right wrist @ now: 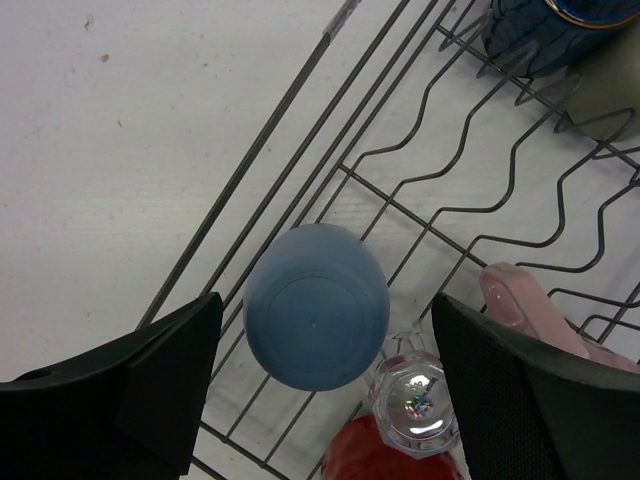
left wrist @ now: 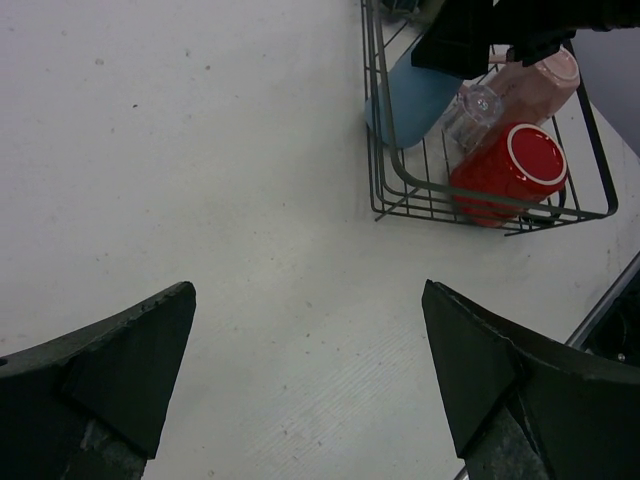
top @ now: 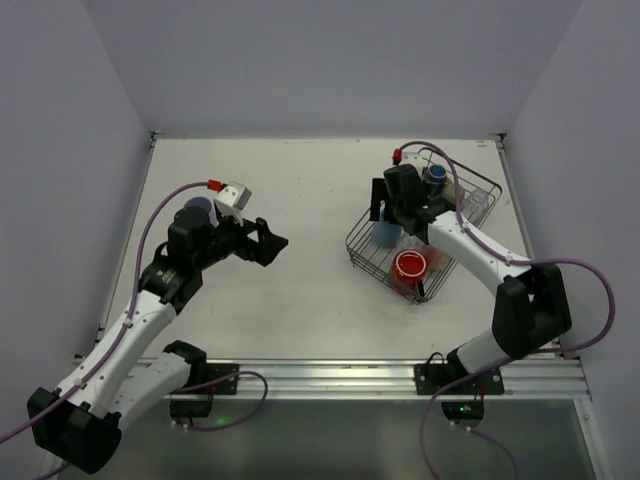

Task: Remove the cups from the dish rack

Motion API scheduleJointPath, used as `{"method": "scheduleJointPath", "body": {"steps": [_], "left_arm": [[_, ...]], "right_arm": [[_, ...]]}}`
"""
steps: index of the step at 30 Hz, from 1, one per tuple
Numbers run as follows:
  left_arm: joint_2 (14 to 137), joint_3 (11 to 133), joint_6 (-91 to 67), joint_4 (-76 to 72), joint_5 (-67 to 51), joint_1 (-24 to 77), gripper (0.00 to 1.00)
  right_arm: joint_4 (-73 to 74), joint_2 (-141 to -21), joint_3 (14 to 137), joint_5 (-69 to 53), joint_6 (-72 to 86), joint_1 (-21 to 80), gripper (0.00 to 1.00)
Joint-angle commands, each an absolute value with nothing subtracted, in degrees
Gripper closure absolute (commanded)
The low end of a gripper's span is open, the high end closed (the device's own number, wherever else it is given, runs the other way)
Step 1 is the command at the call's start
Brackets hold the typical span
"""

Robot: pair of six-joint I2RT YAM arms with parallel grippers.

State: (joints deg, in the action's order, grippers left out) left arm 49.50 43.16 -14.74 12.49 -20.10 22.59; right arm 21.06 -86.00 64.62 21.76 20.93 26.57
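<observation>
The black wire dish rack (top: 462, 215) stands at the right of the table. In it are a red cup (top: 410, 266), a light blue cup (top: 385, 234) and a dark blue cup (top: 434, 178). In the right wrist view my right gripper (right wrist: 325, 305) is open just above the upturned light blue cup (right wrist: 316, 305), one finger on each side, not touching it. Beside that cup are the pale pink mug (right wrist: 520, 300), the red cup (right wrist: 400, 455), the dark blue cup (right wrist: 555, 25) and the olive-grey mug (right wrist: 612, 105). My left gripper (top: 276, 243) is open and empty over the bare table, left of the rack.
A clear faceted glass (right wrist: 415, 400) stands upside down between the light blue and red cups. The left wrist view shows the rack (left wrist: 377, 150) with the red cup (left wrist: 510, 170) at its near corner. White walls close in the table (top: 300, 190).
</observation>
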Motion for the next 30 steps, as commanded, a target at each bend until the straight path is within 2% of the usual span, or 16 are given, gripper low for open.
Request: {"method": "scheduleJointPath", "body": {"steps": [1,6,9,12,13,15,17,23,25,30], "left_arm": [[48.26,42.45,-13.36,11.16,-18.64,23.29,0.00],[48.08,42.45,-13.18,12.48,-15.56,23.99,0.00],[47.90,42.45,-13.97,11.78,-18.17,23.99,0.00],[48.77,42.36,-15.64,9.06,-25.19,23.99,0.01],[49.74,42.54,-16.69,8.53,-26.44,23.99,0.02],[50.80,42.98,-17.75,7.39,-28.90,23.99,0.03],[52.03,43.33,-19.15,6.68,-29.88,23.99,0.03],[53.35,43.42,-24.42,1.69,-35.23,23.99,0.09],[54.05,42.63,-28.27,-2.44,-37.52,23.99,0.12],[57.82,38.68,-39.00,-18.16,-43.31,24.08,0.16]], "right_arm": [[22.76,-88.32,68.02,22.24,19.69,26.72,0.13],[24.17,-92.10,69.96,21.62,19.42,26.63,0.15],[23.73,-93.43,70.31,22.14,19.42,26.54,0.17],[22.94,-94.48,70.66,22.76,18.90,26.54,0.27],[22.68,-94.31,70.66,22.76,18.81,26.54,0.39],[21.80,-92.29,69.79,23.20,18.90,26.46,0.49],[19.53,-89.66,67.95,23.38,18.81,26.54,0.59],[16.44,-74.11,63.73,20.84,20.91,26.72,0.69],[15.21,-67.81,61.88,15.84,23.02,26.63,0.73],[8.98,-58.98,55.29,0.03,31.87,26.72,0.74]]}}
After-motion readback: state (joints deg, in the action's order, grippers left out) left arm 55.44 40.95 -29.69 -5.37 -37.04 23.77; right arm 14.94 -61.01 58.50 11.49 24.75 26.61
